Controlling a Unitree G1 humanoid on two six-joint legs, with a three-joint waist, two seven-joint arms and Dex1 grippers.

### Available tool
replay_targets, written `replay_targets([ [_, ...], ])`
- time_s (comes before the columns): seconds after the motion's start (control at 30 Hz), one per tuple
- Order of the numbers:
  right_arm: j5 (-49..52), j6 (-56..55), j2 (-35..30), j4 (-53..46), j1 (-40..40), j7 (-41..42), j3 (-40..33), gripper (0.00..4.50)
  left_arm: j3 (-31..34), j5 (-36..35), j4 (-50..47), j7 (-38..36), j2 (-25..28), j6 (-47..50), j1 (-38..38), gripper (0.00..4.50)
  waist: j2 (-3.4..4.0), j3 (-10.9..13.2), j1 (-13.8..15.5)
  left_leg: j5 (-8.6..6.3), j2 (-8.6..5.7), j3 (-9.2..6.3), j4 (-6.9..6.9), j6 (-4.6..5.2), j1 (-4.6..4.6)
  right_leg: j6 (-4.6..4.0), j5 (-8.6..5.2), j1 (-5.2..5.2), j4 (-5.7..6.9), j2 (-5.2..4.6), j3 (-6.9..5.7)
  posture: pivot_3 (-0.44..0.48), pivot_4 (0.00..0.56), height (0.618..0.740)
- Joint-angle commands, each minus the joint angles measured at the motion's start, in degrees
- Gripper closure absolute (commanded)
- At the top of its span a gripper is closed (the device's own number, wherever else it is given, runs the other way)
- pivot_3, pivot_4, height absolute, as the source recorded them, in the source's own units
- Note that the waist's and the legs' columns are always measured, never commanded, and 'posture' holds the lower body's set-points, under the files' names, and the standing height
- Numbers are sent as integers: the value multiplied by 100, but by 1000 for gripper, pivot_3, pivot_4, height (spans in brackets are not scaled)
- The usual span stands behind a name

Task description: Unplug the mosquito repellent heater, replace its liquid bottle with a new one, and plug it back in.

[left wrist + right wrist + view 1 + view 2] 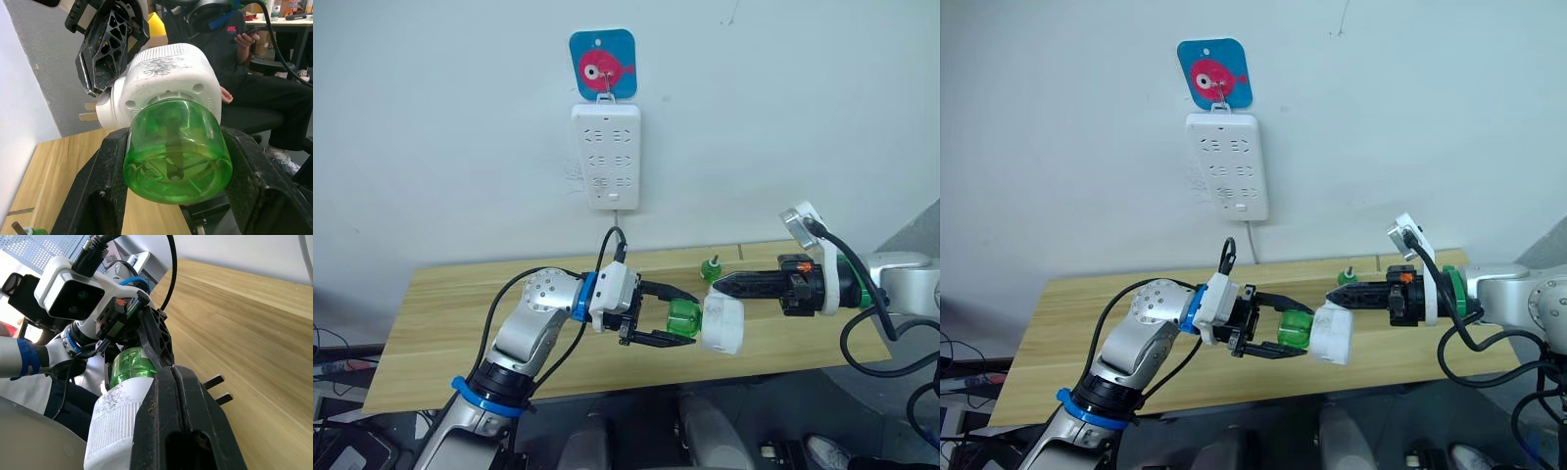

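Between my two hands: the mosquito repellent heater (724, 324) hangs in the air above the front edge of the bench (440, 313).
Left hand (668, 319): fingers closed on the green liquid bottle (683, 319), one finger on each side of it.
Right hand (717, 285): fingers pressed together on the heater's white body; I see them shut on each other beside it, with nothing between them, in the right wrist view.
Bottle: still seated in the heater, base pointing toward my left wrist.
Prongs (217, 389): two, sticking out toward the bench.
Beyond my right hand: a second green bottle (711, 267) stands on the bench.
Above both hands: a white power strip (605, 155) hangs on the wall.
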Motion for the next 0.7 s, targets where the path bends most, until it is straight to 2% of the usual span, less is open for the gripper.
replay_targets([
  [0.03,-163,272,-44,-202,128,84,178,4500,209,-195,-361,155,-123,-245,-120,2227,0,0,0,0,0,0,0,0,0,0,0,0,0,0,0,-169,160,733],
  [0.2,-486,26,73,-218,69,43,64,4500,187,-177,-366,169,-93,-161,-100,2227,0,0,0,0,0,-1,0,0,0,0,0,0,0,0,0,-170,160,733],
  [0.3,-544,-366,249,-54,-180,-158,-376,4500,222,-2,-183,298,-104,-326,-46,2227,0,0,-4,0,0,-2,0,0,1,0,0,0,0,0,0,-184,158,733],
  [0.4,-541,-631,290,-142,-176,-461,-919,4500,339,166,94,755,-255,-431,-13,2227,0,0,-3,0,-2,-3,0,0,0,1,0,-1,0,-1,3,-201,158,733],
  [0.53,-610,-1004,497,-578,381,-1441,-1672,3607,479,501,545,1486,-634,-824,-16,2227,-4,-2,0,0,-2,-6,-1,0,-4,2,1,1,-4,-3,-2,-221,159,733],
  [0.7,-541,-1467,1030,-1291,1399,-2627,-2300,1693,457,961,801,2205,-1047,-1321,9,2227,-5,-3,-2,0,-4,-9,-8,0,-13,2,1,-2,-4,-7,3,-234,160,733],
])
